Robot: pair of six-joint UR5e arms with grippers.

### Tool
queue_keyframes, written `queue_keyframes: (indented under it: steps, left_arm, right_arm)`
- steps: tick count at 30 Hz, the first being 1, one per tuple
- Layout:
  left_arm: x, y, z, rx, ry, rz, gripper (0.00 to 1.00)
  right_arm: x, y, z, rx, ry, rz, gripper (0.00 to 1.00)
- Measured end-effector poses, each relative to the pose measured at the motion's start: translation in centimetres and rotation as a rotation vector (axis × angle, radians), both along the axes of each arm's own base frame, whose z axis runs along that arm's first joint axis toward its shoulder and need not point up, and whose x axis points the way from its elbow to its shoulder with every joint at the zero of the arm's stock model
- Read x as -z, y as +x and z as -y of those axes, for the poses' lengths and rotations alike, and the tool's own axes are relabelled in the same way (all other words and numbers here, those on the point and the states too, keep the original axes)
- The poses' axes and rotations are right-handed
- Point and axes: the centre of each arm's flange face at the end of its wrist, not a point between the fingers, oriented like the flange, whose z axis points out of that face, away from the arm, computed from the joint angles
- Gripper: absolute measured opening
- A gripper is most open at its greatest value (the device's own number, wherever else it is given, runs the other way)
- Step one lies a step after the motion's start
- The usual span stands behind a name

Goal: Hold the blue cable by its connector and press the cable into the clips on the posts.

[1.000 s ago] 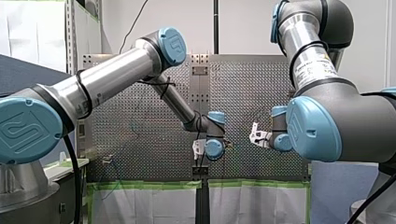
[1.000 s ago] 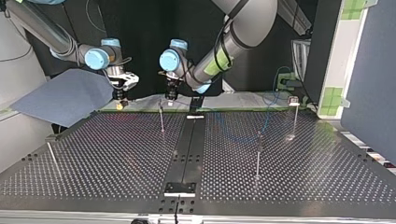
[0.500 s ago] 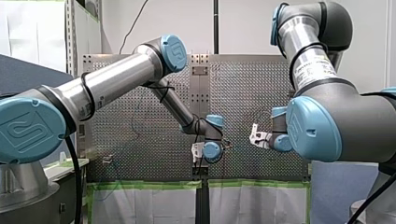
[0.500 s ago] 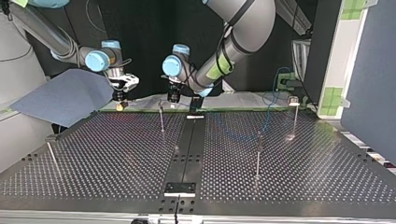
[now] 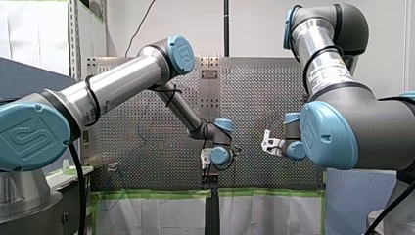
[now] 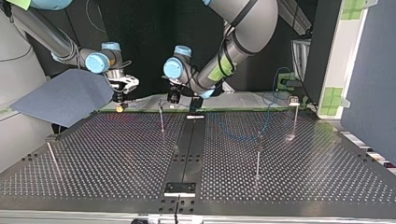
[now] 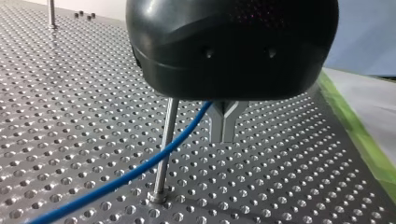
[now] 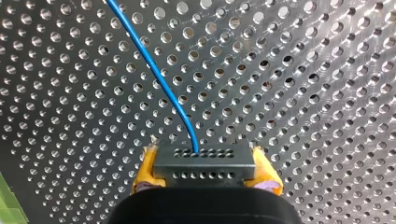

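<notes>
Even room lighting; front view bright. Specular glare on the perforated table, right wrist view. Top view: dim black backdrop behind.

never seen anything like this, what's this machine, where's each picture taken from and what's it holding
These are two robot arms over a metal table full of holes. One picture looks from behind the arms, one faces them from across the table, and two come from cameras on the wrists. Thin posts stand on the table. The right claw grips a black connector with a blue cable coming out of it. The left claw looks closed, with the cable running out beside it.
</notes>
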Motion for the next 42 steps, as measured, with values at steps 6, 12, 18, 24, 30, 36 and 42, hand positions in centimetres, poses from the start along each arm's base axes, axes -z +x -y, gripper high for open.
queue_keyframes:
  steps: [6, 12, 18, 24, 30, 36, 42]
  left_arm:
    - [-0.8, -0.8, 0.2, 0.007, 0.04, -0.024, 0.0]
    - [-0.9, -2.3, 1.2, 0.012, 0.072, -0.021, 0.0]
    - [-0.9, -4.4, 2.8, 0.028, 0.08, -0.012, 0.0]
    - [-1.1, -4.5, 3.0, 0.022, 0.076, -0.008, 0.0]
    - [-1.5, -3.9, 2.5, 0.011, 0.071, -0.004, 0.0]
    - [-2.6, -2.5, 1.7, -0.009, 0.06, 0.006, 0.0]
    - [-2.9, -1.8, 1.4, -0.011, 0.048, 0.018, 0.0]
  right_arm:
    - [0.0, 0.0, 0.0, -0.001, 0.003, -0.001, 0.0]
    - [0.1, 0.1, -0.1, -0.002, 0.005, -0.002, 0.0]
    - [0.1, 0.1, -0.1, -0.002, 0.006, 0.001, 0.0]
    - [0.1, 0.2, -0.1, -0.012, 0.006, 0.003, 0.0]
    - [-0.1, 0.2, 0.1, -0.013, 0.002, 0.005, 0.0]
    - [-0.2, 0.3, 0.2, -0.015, 0.0, 0.005, 0.0]
    - [-0.3, 0.4, 0.3, -0.016, -0.003, 0.005, 0.0]
